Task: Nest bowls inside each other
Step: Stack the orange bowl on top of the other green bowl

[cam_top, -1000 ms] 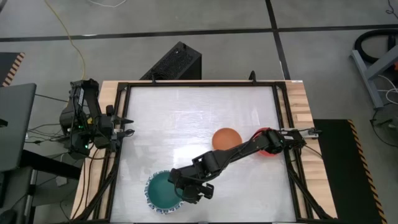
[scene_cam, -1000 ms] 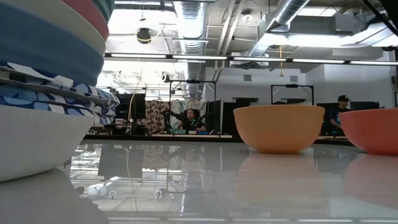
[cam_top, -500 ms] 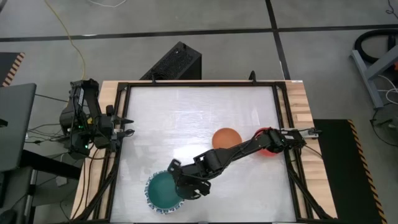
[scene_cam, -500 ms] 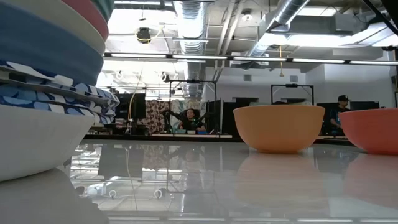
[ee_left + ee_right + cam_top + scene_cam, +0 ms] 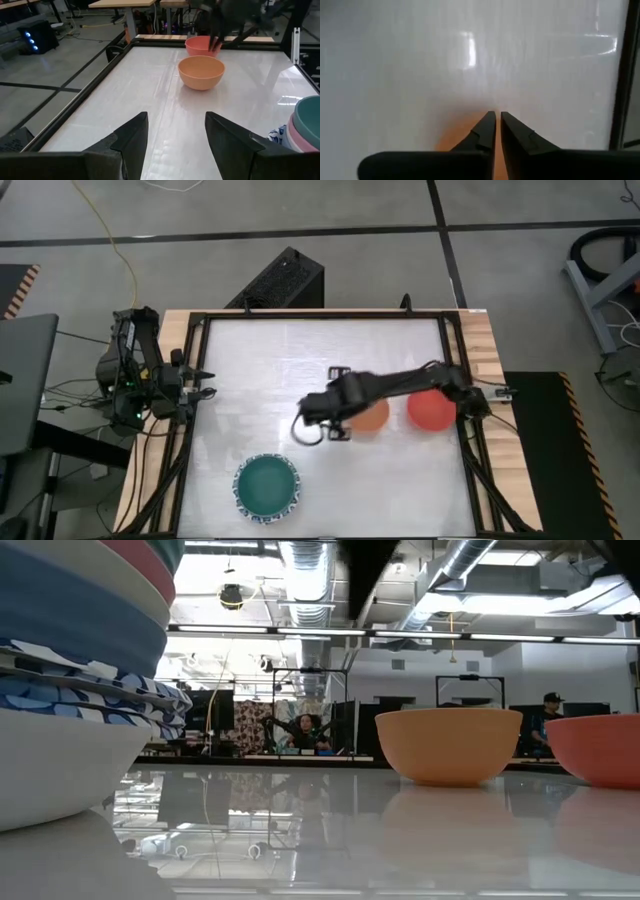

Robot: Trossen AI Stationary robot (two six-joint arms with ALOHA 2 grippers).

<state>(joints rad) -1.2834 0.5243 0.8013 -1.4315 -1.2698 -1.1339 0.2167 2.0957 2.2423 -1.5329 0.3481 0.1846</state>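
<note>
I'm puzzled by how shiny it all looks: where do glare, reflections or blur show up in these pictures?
Low view: the glossy table mirrors the ceiling lights and the orange bowl; the bowl stack looms huge and close. Right wrist view: bright glare streaks on the tabletop beyond the right gripper, everything soft. High view: the right arm looks smeared above the orange bowl.

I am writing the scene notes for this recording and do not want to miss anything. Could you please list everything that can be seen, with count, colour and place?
Stack of bowls: one stack, teal bowl on top, blue-patterned rim at the base, near front edge of the table, left of centre.
Orange bowl: one, orange, right of centre, partly under the right arm.
Red bowl: one, red, right of the orange bowl, apart from it.
Table: one, white glossy top, black frame.
Left gripper: open, waiting at the left edge.
Right gripper: empty, near table centre, left of the orange bowl.
</note>
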